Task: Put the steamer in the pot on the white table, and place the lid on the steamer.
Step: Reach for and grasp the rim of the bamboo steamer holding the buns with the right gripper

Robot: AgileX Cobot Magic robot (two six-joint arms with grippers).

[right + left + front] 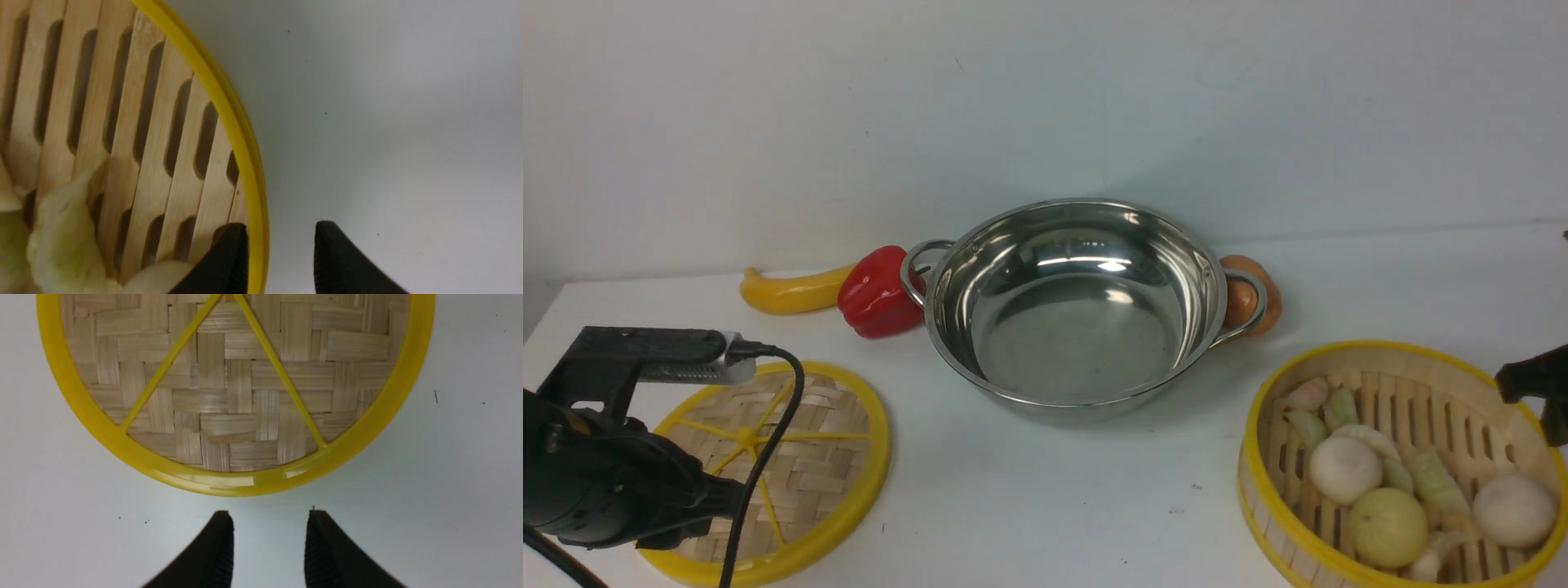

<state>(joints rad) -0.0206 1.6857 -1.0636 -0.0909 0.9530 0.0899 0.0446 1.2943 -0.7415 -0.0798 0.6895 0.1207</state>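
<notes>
Nearest us, at 7 o'clock on the table (pixel 1045 506), the lid (pixel 825 457) lies flat. The left end effector (pixel 269 522) is poised over bare table just short of the lid's rim; it is released, with nothing between its fingers.

At 5 o'clock sits the steamer (pixel 1462 425), with food (pixel 1388 523) on its slats. The right end effector (pixel 282 237) is at the steamer's 2 o'clock edge; it too is released, one finger inside the wall and one outside, straddling the yellow rim without clamping it.

Further back, at mid-table, the pot (pixel 1078 327) stands empty. A pepper (pixel 876 294) touches its 9 o'clock handle, with a banana (pixel 788 292) beyond that; an orange item (pixel 1241 298) sits behind the 3 o'clock handle.

We judge the task barely begun; neither step is done. The steamer is on the table, well apart from the pot, and the lid is apart from both. What is left is to close on the steamer's rim, lift it, and seat it in the pot; then the lid goes on top.
</notes>
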